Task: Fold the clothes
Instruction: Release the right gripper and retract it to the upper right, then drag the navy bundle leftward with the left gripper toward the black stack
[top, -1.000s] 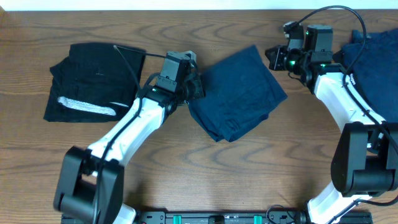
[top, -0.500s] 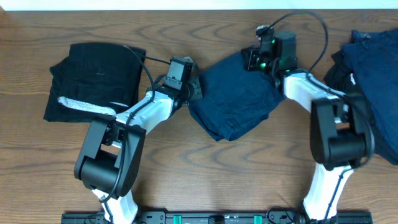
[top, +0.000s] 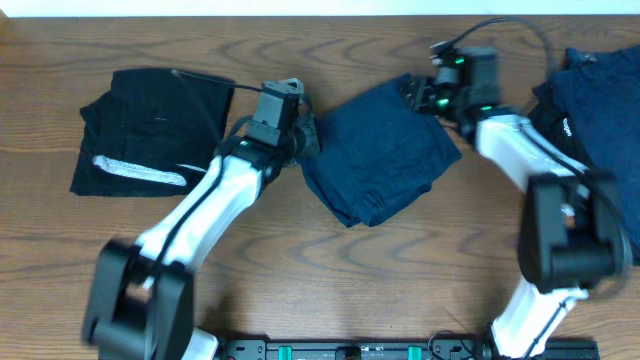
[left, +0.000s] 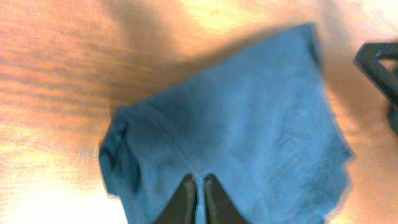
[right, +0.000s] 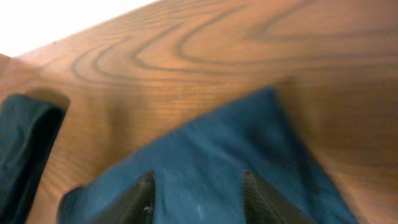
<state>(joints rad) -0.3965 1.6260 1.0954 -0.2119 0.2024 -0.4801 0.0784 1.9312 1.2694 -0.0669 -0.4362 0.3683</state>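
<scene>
Bare table (top: 330, 270) in front, clothes (top: 380, 150) across the back.

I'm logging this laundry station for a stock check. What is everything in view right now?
black garment: one, black with a whitish-grey band, folded, left of the table.
navy garment: one, navy blue, folded, centre.
clothes heap: one, navy over black, number of pieces unclear, right edge.
table: one, brown wood, under everything.
left gripper: one, black fingers, shut on the navy garment's left edge.
right gripper: one, black fingers, open over the navy garment's far corner.
</scene>
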